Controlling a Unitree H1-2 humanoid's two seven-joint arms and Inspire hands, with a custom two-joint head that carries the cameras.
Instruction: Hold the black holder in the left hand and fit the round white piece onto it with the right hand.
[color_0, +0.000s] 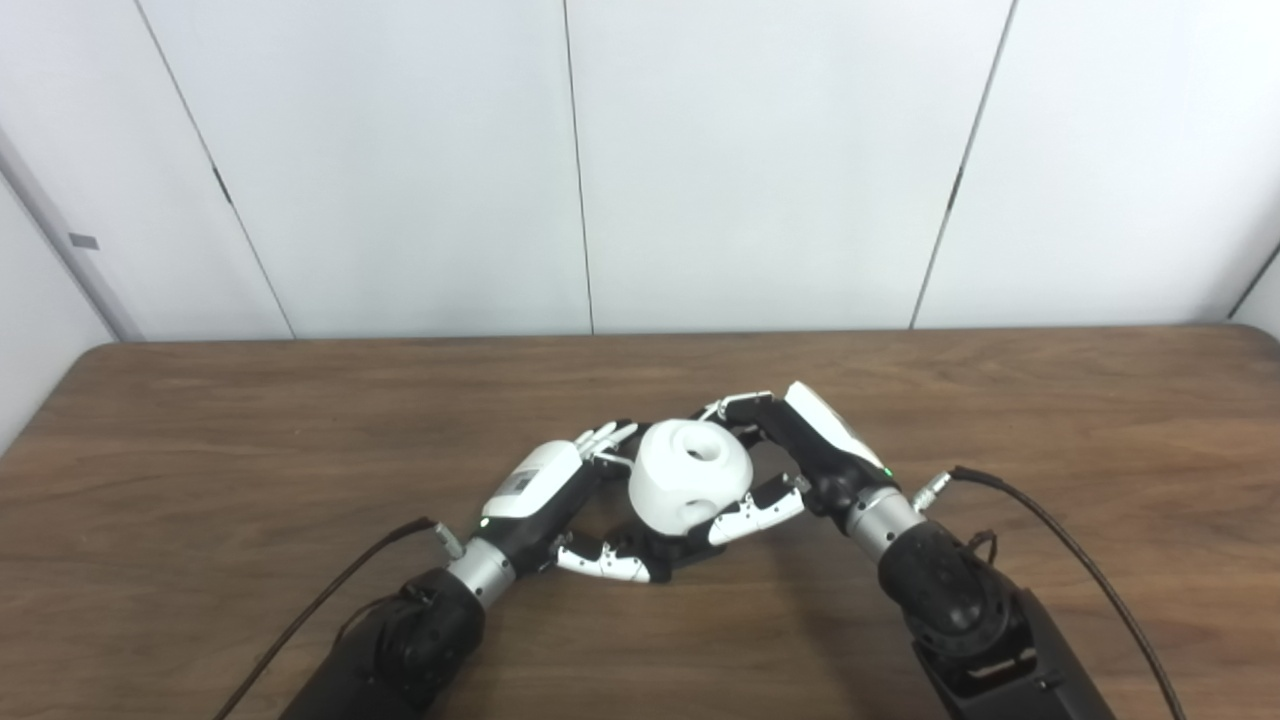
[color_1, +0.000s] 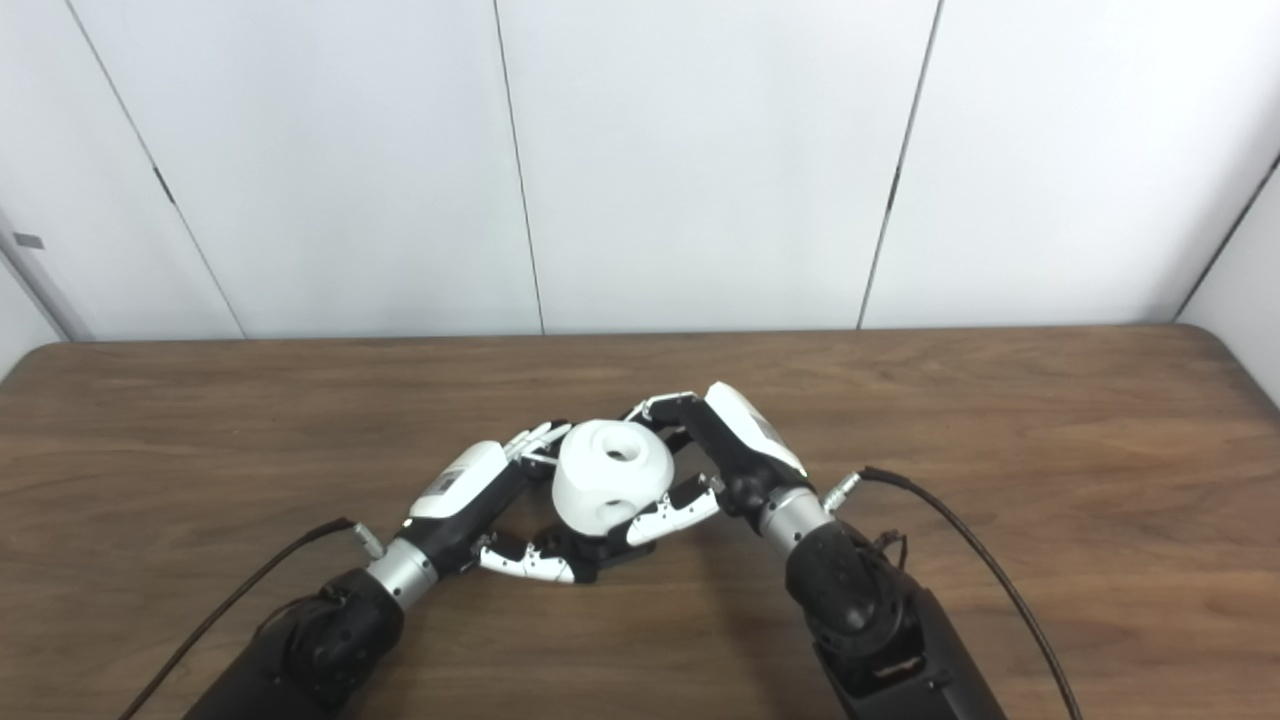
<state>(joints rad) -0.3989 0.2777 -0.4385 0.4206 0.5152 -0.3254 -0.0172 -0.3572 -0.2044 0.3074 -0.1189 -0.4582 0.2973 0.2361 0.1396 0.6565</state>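
Fingers of the right hand (color_0: 800, 455) clamp the white piece (color_0: 688, 485) at centre frame, thumb below, steadying it over the holder (color_0: 668, 553). Left hand (color_0: 545, 495) curls around that holder from the left, seemingly bracing it just above the table (color_0: 200, 430); only a dark sliver shows beneath the piece, so seating is unclear.

Round white piece (color_0: 690, 485): one, centre of frame. Black holder (color_0: 668, 548): one, mostly hidden beneath it. Robot hands: two, left hand (color_0: 545, 500) and right hand (color_0: 800, 455). Cables: two, one trailing from each wrist. Tabletop (color_0: 1050, 400): one. Wall panels behind: several.
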